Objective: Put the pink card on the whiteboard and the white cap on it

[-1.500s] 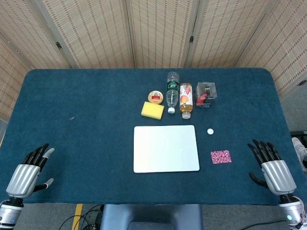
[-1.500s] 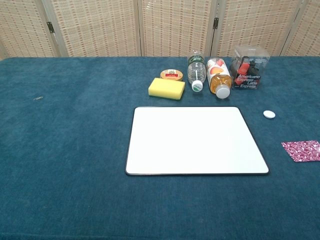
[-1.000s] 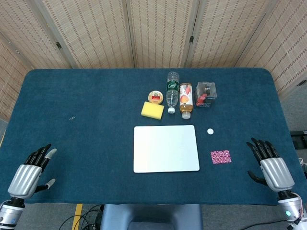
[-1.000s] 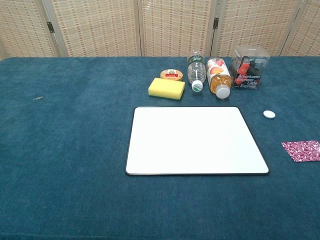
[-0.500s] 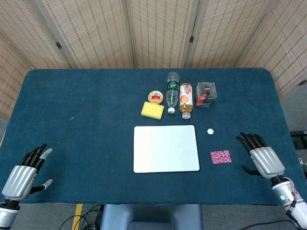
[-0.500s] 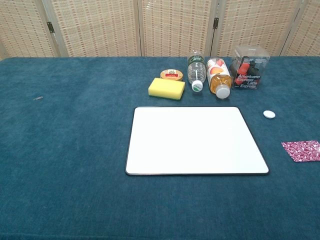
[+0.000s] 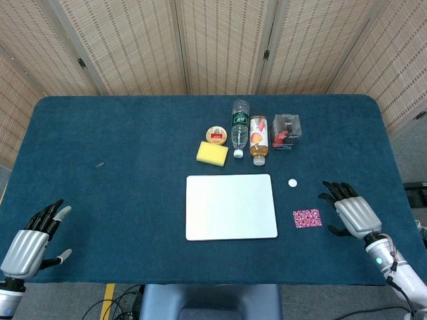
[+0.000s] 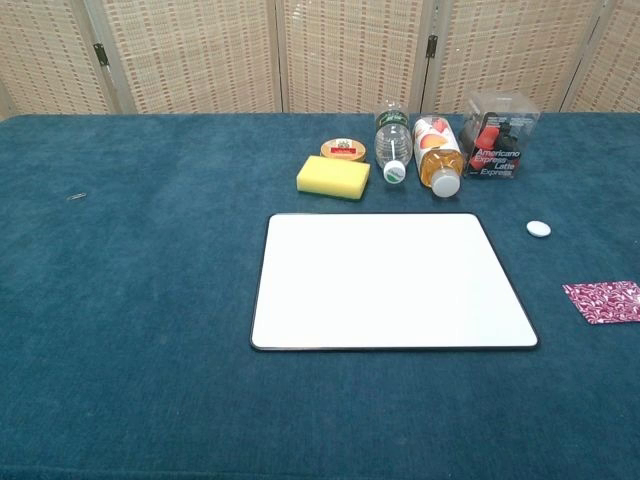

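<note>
A bare whiteboard (image 7: 231,206) (image 8: 390,280) lies flat at the table's middle. To its right lies the pink patterned card (image 7: 307,218) (image 8: 603,301), flat on the blue cloth. The small white cap (image 7: 292,182) (image 8: 538,229) sits a little beyond the card. My right hand (image 7: 351,213) hovers just right of the card, open, fingers spread toward it and holding nothing. My left hand (image 7: 30,242) stays at the front left corner, open and empty. Neither hand shows in the chest view.
Behind the whiteboard lie a yellow sponge (image 7: 211,153), a round tin (image 7: 215,135), a clear water bottle (image 7: 239,127), an orange juice bottle (image 7: 258,139) and a clear boxed item (image 7: 286,131). A small clip (image 7: 100,164) lies far left. Woven screens stand behind the table.
My right hand has moved left and away from the front edge, closing in on the pink card. My left hand has slipped slightly back toward the front corner. The objects have not moved.
</note>
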Motion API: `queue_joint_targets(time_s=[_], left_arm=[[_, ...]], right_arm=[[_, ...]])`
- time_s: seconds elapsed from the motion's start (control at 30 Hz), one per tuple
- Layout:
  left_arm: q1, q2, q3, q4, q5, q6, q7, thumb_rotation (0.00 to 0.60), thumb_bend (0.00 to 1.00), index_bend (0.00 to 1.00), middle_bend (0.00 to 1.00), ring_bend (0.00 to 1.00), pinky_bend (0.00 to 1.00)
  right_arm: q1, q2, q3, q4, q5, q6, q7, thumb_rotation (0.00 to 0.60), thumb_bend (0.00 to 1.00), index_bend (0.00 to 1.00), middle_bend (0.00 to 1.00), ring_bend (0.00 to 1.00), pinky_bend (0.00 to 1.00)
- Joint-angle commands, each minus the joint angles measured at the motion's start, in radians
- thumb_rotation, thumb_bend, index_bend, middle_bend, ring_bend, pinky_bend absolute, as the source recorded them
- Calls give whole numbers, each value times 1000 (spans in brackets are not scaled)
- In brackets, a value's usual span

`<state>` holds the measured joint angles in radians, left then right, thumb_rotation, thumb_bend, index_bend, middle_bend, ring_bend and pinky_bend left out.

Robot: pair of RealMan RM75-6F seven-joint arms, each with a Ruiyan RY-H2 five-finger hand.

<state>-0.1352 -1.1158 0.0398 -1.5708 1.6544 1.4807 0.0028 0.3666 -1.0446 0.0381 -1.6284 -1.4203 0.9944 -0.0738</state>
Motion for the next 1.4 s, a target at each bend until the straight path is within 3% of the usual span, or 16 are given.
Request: queue_joint_targets(time_s=[0.03,0.4,1.4], left_arm=[[1,2,1,1,3,4,-4,600,219,0,34,94,192],[0,7,2,3,2,0,-22,600,218,0,48,94,192],[17,26,11,16,34,46,-83,600,218,0,65,94,192]], right_arm=[[15,-31,1,30,22,-18,-51,600,170,229,29,0,0],[37,-119,3,78,116,-44,-176,600,159,229,30,0,0],[72,-248,-26,153,177,-76,-250,600,153,229,45,0,0]])
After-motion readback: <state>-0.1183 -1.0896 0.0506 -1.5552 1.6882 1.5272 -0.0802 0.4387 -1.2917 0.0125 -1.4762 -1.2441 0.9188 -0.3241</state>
